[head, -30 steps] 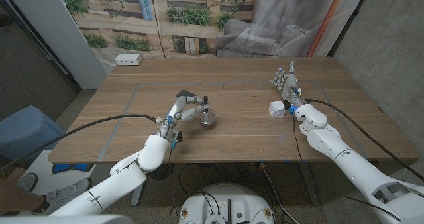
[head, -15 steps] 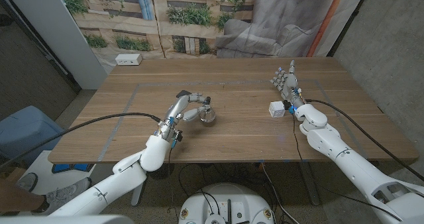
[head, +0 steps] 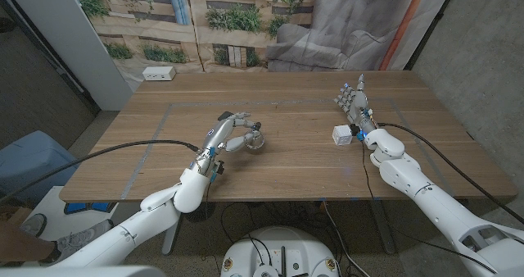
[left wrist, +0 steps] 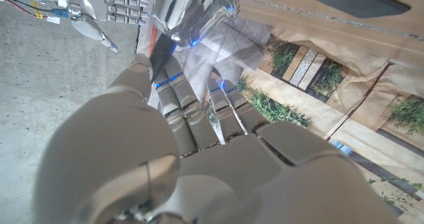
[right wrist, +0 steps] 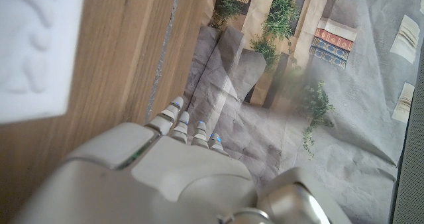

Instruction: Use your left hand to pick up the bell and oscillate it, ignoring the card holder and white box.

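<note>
Left hand (head: 232,131), centre-left of the head frame: fingers (head: 242,120) curled around the bell (head: 256,139), grasping it well above the counter (head: 164,154). Left forearm runs up from the lower-left corner. Left wrist frame: shiny bell (left wrist: 192,12) at the fingertips. Right hand (head: 354,103), upper right: fingers straight and slightly apart, released, holding nothing, standing on edge. White box (head: 342,134) just beside that wrist.
</note>
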